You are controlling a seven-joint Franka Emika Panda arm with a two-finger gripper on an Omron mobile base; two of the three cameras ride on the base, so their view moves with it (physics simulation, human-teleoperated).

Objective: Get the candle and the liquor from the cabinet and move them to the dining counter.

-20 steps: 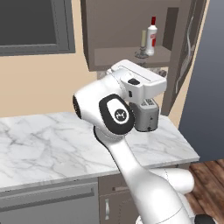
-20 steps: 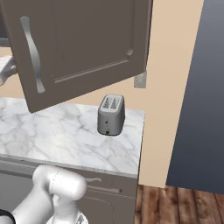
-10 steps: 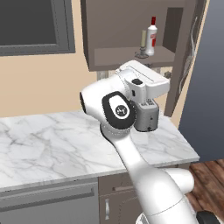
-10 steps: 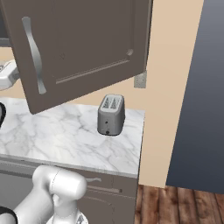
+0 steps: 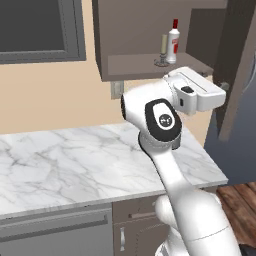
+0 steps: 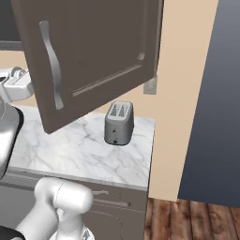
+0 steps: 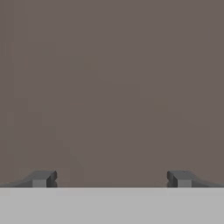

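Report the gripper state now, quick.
Gripper: open, fingers spread wide with nothing between them, facing a plain dark brown surface.

My unit: arm [image 5: 170,165] glossy white, rounded tubular links, bulbous shoulder housing at base. Elbow joint carries white oval cap [image 5: 162,120] with small dark round emblem at centre, ringed by dark seam. Wrist block boxy, white, with small black button-like inset on side. Hand view: two finger tips [image 7: 40,179] small, dark grey, blocky, squared ends. I see no cables or screws.
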